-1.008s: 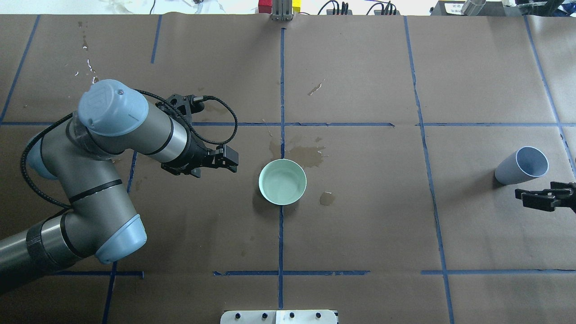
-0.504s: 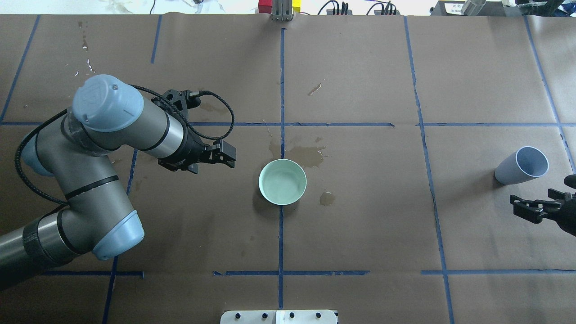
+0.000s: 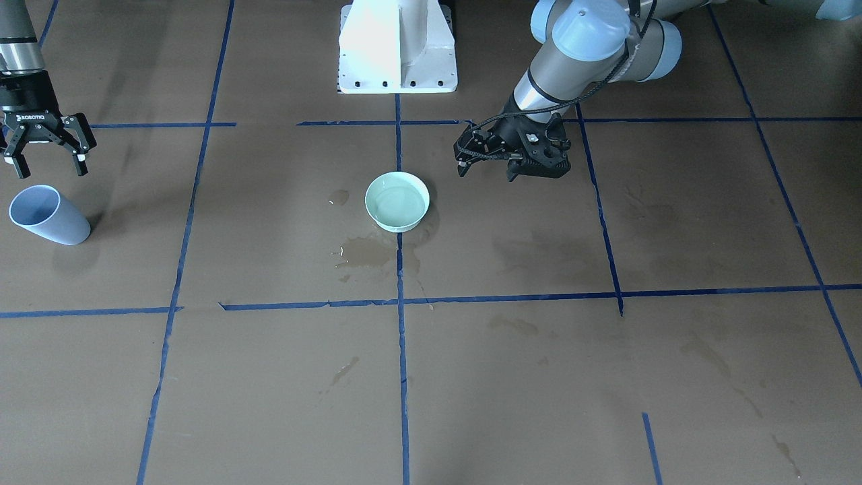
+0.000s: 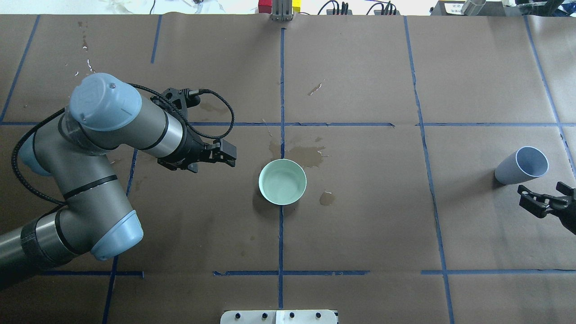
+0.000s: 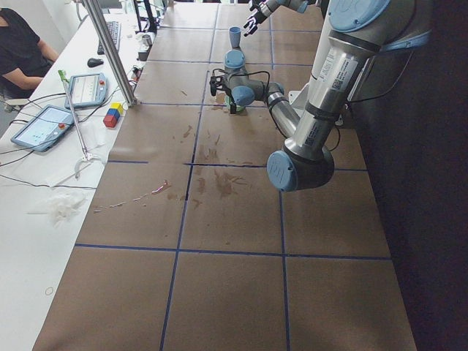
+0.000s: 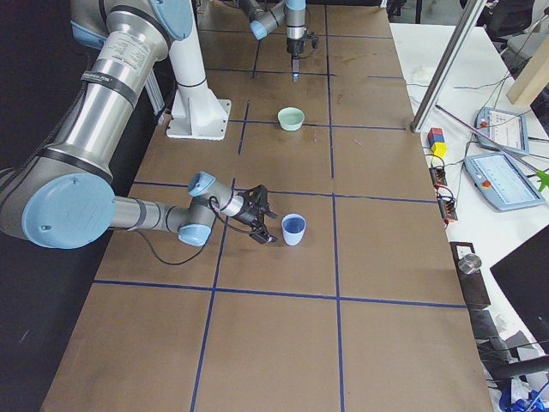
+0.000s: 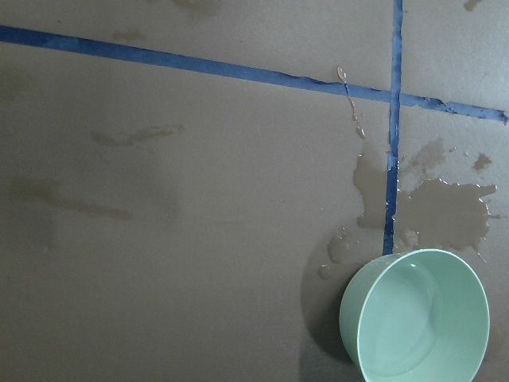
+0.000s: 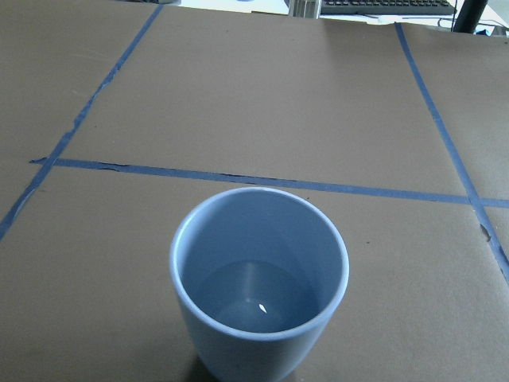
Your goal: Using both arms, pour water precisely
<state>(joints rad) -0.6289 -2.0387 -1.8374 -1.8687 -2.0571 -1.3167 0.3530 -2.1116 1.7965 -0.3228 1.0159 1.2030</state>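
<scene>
A blue-grey cup (image 4: pixel 522 165) stands upright at the table's right end, with clear water (image 8: pixel 258 306) in its bottom. My right gripper (image 4: pixel 526 198) is open and empty, just short of the cup (image 3: pixel 47 215) and apart from it; its jaws show spread in the front view (image 3: pixel 47 165). A mint-green bowl (image 4: pixel 282 182) sits at the table's centre with a faint sheen inside (image 7: pixel 413 318). My left gripper (image 4: pixel 231 156) is open and empty, to the left of the bowl (image 3: pixel 397 201) and clear of it; it also shows in the front view (image 3: pixel 486 174).
Wet spill patches lie beyond the bowl (image 4: pixel 310 155) and beside it (image 4: pixel 327 198). Blue tape lines (image 4: pixel 281 90) grid the brown paper. The white pedestal base (image 3: pixel 397 47) stands at the robot's side. Tablets and coloured blocks (image 6: pixel 437 142) lie off the far edge.
My left arm has stayed almost still. My right gripper has shifted slightly beside the cup and turned. Cup and bowl have not moved.
</scene>
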